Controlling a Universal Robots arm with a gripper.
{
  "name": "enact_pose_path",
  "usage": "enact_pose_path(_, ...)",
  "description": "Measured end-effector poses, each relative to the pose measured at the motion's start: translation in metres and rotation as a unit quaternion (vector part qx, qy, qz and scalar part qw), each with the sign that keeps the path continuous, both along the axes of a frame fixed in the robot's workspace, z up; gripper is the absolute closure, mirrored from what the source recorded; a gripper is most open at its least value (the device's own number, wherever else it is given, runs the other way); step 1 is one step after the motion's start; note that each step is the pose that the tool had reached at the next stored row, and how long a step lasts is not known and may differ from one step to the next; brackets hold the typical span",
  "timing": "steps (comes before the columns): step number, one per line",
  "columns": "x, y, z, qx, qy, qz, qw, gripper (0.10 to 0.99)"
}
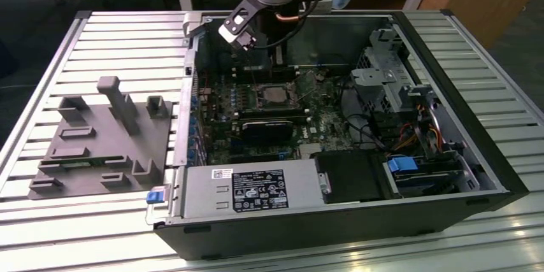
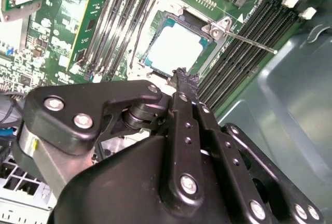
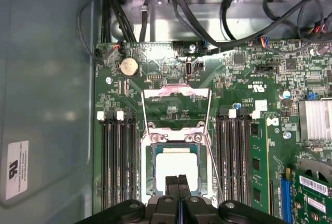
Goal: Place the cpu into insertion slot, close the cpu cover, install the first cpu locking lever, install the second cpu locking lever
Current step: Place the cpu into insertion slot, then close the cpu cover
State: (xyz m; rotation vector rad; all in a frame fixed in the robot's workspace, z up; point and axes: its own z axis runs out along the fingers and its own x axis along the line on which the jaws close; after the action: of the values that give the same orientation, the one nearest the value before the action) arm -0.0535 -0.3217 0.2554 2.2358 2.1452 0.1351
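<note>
The cpu [image 3: 176, 164] lies silver side up in the insertion slot [image 3: 152, 168] on the green motherboard; the exterior view shows the cpu [image 1: 274, 95] inside the open computer case. My gripper [image 3: 178, 180] is shut with nothing in it, its black tips just over the chip's near edge. In the second wrist view the gripper [image 2: 181, 76] hangs beside the cpu [image 2: 179, 47]. The cpu cover [image 3: 176, 93] looks raised off the slot's far edge, with the board showing through its opening. A thin lever rod [image 2: 251, 41] sticks out over the memory slots.
Long memory slots [image 3: 116, 156] flank the socket on both sides. Black cables [image 3: 218, 27] run past the board's far edge. The case wall [image 3: 46, 79] is close by. A power supply [image 1: 255, 189] and drive cage [image 1: 383, 81] sit inside the case. A grey fixture [image 1: 102, 144] lies at the exterior view's left.
</note>
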Motion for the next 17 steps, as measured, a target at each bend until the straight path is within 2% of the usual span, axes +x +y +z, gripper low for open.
enact_pose_path(17, 0.0, 0.0, 0.0021, -0.0001, 0.0001, 0.0, 1.0, 0.98)
